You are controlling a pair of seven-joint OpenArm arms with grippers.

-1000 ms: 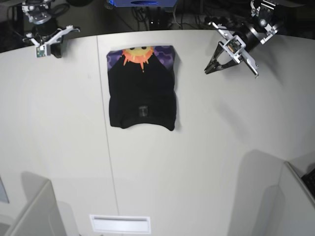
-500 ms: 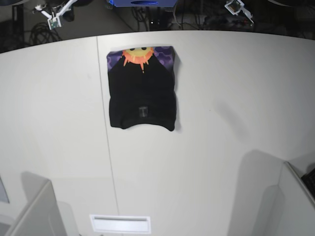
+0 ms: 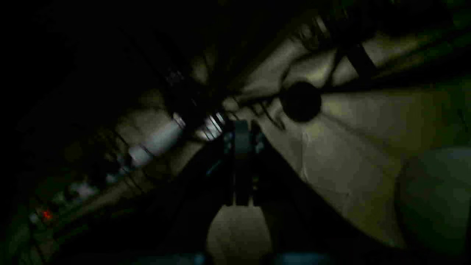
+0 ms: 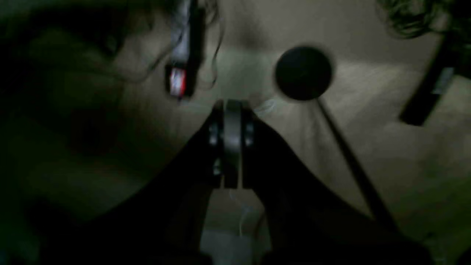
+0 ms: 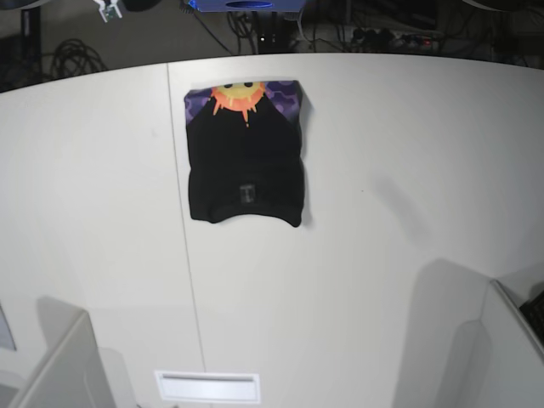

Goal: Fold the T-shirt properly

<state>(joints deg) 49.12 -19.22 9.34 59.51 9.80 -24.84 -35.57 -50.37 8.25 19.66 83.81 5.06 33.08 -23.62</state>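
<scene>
The T-shirt [image 5: 245,161] lies folded into a compact black rectangle on the white table [image 5: 382,212], left of centre, with a strip of orange sun print on purple [image 5: 239,95] along its far edge. Neither wrist view shows it. My left gripper [image 3: 241,123] is shut and empty, held over a dark floor. My right gripper [image 4: 232,103] is also shut and empty, over the floor. In the base view only a scrap of the right arm's gripper [image 5: 109,10] shows at the top left edge.
A seam [image 5: 183,255] runs down the table. A white slot plate [image 5: 206,387] sits at the front edge, with grey partitions [image 5: 59,365] at both front corners. Cables [image 5: 72,59] lie behind the table. A round black object [image 4: 303,73] is on the floor.
Both arms have pulled back from over the table's far corners and left the base view almost entirely. The T-shirt has not moved.
</scene>
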